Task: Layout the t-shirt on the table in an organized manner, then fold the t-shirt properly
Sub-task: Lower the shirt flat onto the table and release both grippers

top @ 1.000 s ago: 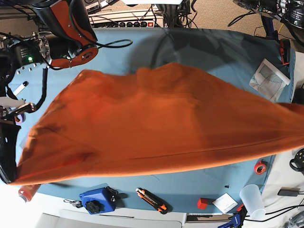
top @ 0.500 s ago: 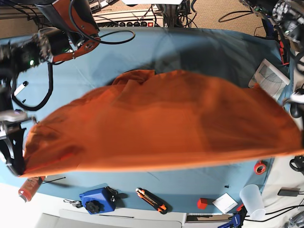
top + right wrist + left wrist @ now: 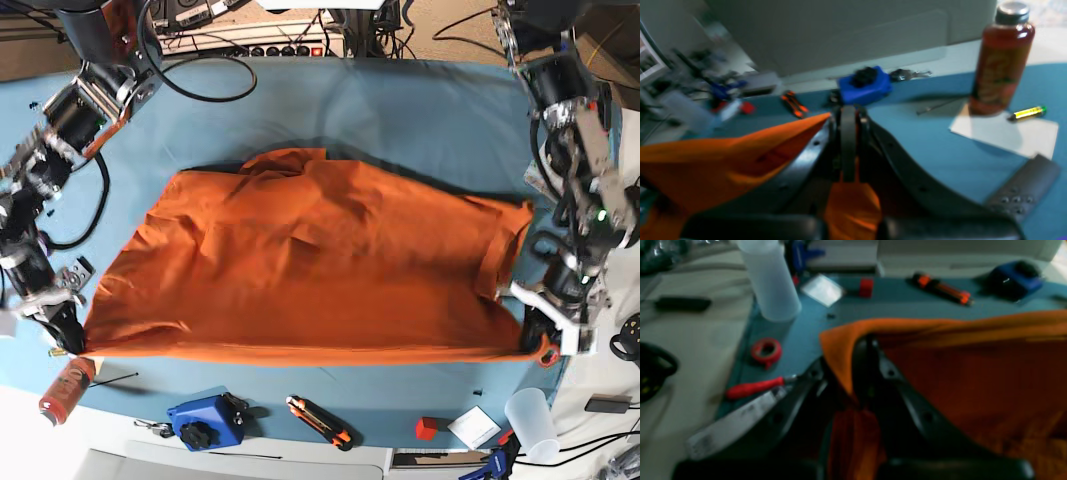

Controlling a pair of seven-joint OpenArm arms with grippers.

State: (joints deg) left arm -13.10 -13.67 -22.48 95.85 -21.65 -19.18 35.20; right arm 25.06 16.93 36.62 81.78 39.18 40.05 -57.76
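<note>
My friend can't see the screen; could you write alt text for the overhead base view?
An orange t-shirt lies spread across a blue-teal table, each lower corner pinched by a robot hand: the right hand at the picture's left, the left hand at its right. Small tools line the near edge.

No readable text, label or number anywhere.

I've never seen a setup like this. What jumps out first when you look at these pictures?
A big bright orange t-shirt spreads across the middle of the blue-teal table. Two robot arms pinch its near corners: the left gripper at the base view's right, the right gripper at its left. Small tools and a blue box line the near edge.
</note>
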